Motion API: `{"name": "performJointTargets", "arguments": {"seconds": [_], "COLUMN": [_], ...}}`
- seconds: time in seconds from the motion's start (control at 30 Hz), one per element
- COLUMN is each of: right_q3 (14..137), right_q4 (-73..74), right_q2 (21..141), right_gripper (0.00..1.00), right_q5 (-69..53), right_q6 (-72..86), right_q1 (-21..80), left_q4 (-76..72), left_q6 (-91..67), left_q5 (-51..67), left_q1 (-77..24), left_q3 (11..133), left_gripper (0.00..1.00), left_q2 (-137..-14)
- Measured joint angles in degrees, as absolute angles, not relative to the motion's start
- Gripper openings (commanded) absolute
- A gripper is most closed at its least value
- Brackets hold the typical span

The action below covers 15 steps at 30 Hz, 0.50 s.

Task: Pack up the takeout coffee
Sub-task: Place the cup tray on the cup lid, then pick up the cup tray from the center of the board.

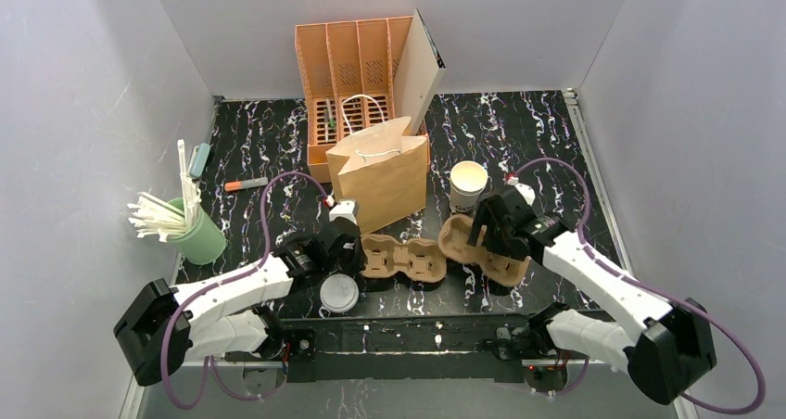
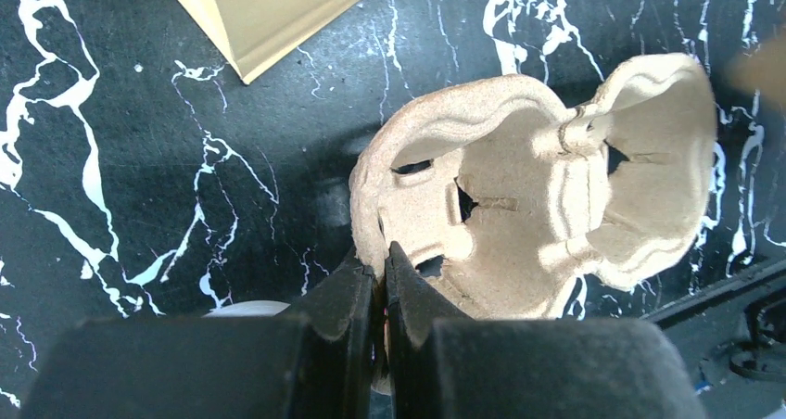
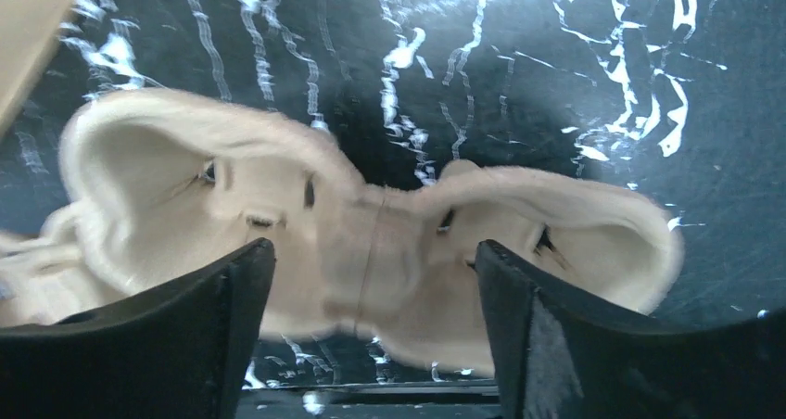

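We find the left gripper (image 2: 382,269) clamped shut on the rim of the left pulp carrier (image 2: 519,187). The right gripper (image 3: 375,261) stands open above the right pulp carrier (image 3: 167,187). The white paper cup (image 1: 468,185) stands upright and open-topped, just right of the paper bag (image 1: 385,173).

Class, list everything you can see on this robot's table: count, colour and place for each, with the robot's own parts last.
paper cup: one, white, right of the bag.
paper bag: one, brown, centre.
left pulp carrier: one, tan, before the bag.
right pulp carrier: one, tan, before the cup.
flat lid: one, white, near edge.
cup of straws: one, green, far left.
file rack: one, orange, back.
board: one, white, leaning on rack.
marker: one, orange, left of bag.
table: one, black marbled.
left gripper: one, black, shut on left pulp carrier's rim.
right gripper: one, black, open over right pulp carrier.
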State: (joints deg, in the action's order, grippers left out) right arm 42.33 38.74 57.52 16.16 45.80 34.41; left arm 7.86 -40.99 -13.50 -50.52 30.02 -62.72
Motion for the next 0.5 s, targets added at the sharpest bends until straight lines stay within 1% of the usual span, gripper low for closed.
{"name": "performJointTargets", "arguments": {"seconds": [0.13, 0.3, 0.33, 0.43, 0.5], "right_q3": [41.6, 46.1, 48.0, 50.5, 52.2], "right_q4": [39.1, 40.4, 40.4, 40.5, 40.1], "right_q2": [62.4, 63.1, 63.1, 63.5, 64.9], "right_gripper": [0.98, 0.98, 0.98, 0.98, 0.92], "right_q5": [15.2, 14.4, 14.7, 15.9, 16.4], "right_q6": [44.6, 42.4, 42.4, 43.8, 45.7], "right_q1": [33.1, 34.0, 35.1, 41.5, 48.1], "left_q4": [9.8, 10.8, 10.5, 8.6, 8.0], "left_q6": [-40.8, -41.5, -41.9, -43.5, -44.2], "left_q5": [-12.7, -12.4, -12.2, -11.4, -11.2], "left_q1": [-50.5, -50.5, -50.5, -50.5, -50.5], "left_q3": [31.2, 31.5, 31.4, 30.4, 29.8], "left_gripper": [0.0, 0.0, 0.0, 0.07, 0.12], "left_q2": [-61.5, -61.5, -61.5, -61.3, -61.2]}}
